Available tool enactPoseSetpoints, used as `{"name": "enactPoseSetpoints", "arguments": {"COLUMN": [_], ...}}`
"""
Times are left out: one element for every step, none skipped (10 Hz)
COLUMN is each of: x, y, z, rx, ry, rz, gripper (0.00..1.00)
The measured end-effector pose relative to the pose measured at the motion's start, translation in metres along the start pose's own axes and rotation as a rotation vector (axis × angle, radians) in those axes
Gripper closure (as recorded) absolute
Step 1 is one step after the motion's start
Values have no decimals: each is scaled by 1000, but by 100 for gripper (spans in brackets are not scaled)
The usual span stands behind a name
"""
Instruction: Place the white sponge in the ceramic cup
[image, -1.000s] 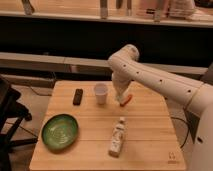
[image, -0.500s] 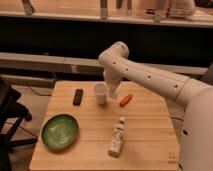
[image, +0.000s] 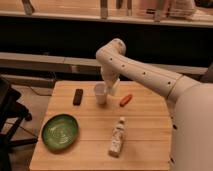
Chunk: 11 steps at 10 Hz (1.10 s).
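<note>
The gripper (image: 111, 88) hangs just at three o'clock of the ceramic cup (image: 100, 93), a small, plain, tapered white vessel on the pale wooden table (image: 145, 142). Something whitish sits at the gripper; whether that is the white sponge cannot be told, but the jaws are shut. The glossy green bowl (image: 60, 132) lies at seven o'clock.

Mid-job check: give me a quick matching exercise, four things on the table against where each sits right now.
Things:
1. ceramic cup
2. green bowl
3. white bottle
4. black block

Places:
A. front left of the table
B. lying front centre
C. back left, left of the cup
D. back centre, right beside the hand

Pairs: 1-D, 2-A, 3-B, 4-C
</note>
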Motion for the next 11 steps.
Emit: {"name": "enactPoseSetpoints", "arguments": {"x": [-1, 0, 3, 5, 6, 5, 5, 6, 5, 5, 5], "y": [-5, -9, -13, -16, -19, -21, -21, -21, -24, -26, -27], "z": [0, 2, 5, 6, 8, 8, 8, 9, 11, 12, 12], "rx": [6, 13, 19, 26, 27, 31, 33, 35, 39, 42, 46], "ry": [-1, -1, -1, 0, 0, -1, -1, -1, -1, -1, 1], "rz": [-12, -16, -18, -21, -25, -32, -34, -35, -39, -43, -46], "gripper": [100, 100, 100, 100, 100, 100, 100, 100, 100, 100, 100]}}
